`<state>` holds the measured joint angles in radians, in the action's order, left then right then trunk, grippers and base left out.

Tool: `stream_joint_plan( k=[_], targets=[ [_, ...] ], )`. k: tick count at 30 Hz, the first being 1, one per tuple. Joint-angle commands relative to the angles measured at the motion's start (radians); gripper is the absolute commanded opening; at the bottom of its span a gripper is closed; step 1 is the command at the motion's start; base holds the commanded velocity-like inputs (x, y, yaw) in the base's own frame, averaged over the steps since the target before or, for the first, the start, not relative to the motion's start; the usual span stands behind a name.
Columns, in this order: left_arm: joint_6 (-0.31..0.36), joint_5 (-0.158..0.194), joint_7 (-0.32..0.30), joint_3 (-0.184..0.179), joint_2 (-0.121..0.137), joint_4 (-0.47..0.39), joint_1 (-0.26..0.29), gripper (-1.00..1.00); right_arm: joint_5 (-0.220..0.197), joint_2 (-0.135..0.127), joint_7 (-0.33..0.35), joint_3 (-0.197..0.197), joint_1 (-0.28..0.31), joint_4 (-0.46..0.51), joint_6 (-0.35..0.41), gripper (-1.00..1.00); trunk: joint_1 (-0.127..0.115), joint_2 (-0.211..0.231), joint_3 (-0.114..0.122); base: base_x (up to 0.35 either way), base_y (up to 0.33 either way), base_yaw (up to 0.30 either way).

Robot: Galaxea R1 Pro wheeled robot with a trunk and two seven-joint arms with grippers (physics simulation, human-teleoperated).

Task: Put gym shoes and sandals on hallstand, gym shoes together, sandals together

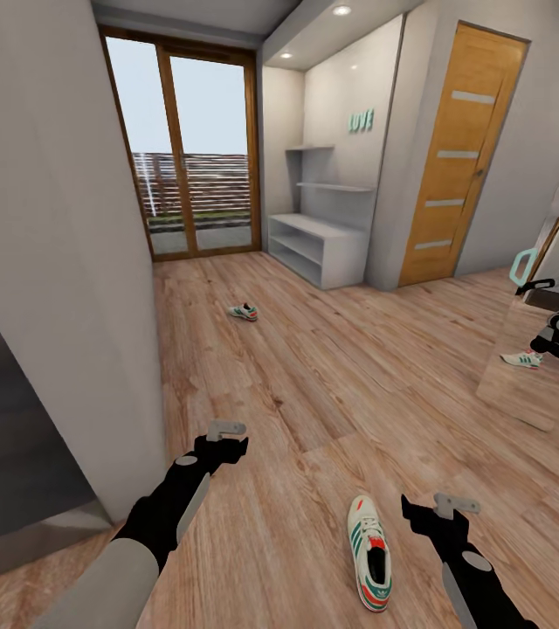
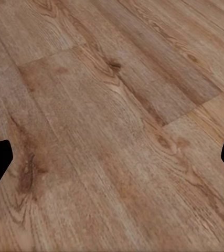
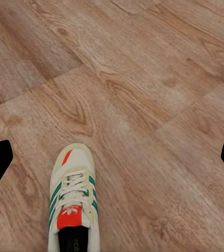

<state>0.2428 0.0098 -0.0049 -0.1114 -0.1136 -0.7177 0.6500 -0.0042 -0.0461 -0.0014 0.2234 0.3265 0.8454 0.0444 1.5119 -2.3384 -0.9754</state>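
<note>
On the corridor floor [image 1: 332,384], near gym shoe [image 1: 369,552] lies just left of my right pincer [image 1: 441,507]; second gym shoe [image 1: 244,311] well ahead, short of the hallstand [image 1: 319,249]. My left pincer [image 1: 224,434] and right pincer: both spread wide, holding nothing

Both arms [image 1: 170,507] reach forward and low (jaws spread, empty)
</note>
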Motion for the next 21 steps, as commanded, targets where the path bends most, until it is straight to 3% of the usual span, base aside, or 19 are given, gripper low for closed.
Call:
stream_joint_plan(
  k=[1,14,21],
  targets=[
    [0.006,0.001,0.000,-0.001,0.000,-0.002,0.000,1.00,0.000,0.000,0.000,0.001,0.000,-0.002,0.005,1.00,0.000,0.000,-0.001,0.000,0.000,0.000],
    [0.006,0.001,-0.001,-0.001,0.000,-0.002,0.000,1.00,0.000,0.000,0.000,0.001,0.000,-0.006,0.002,1.00,0.000,0.000,-0.001,0.000,0.000,0.000],
    [0.006,0.001,0.000,-0.001,0.000,-0.002,0.000,1.00,0.000,0.000,0.000,0.001,0.000,-0.006,-0.005,1.00,0.027,-0.049,-0.031,0.000,0.000,0.000]
  ],
)
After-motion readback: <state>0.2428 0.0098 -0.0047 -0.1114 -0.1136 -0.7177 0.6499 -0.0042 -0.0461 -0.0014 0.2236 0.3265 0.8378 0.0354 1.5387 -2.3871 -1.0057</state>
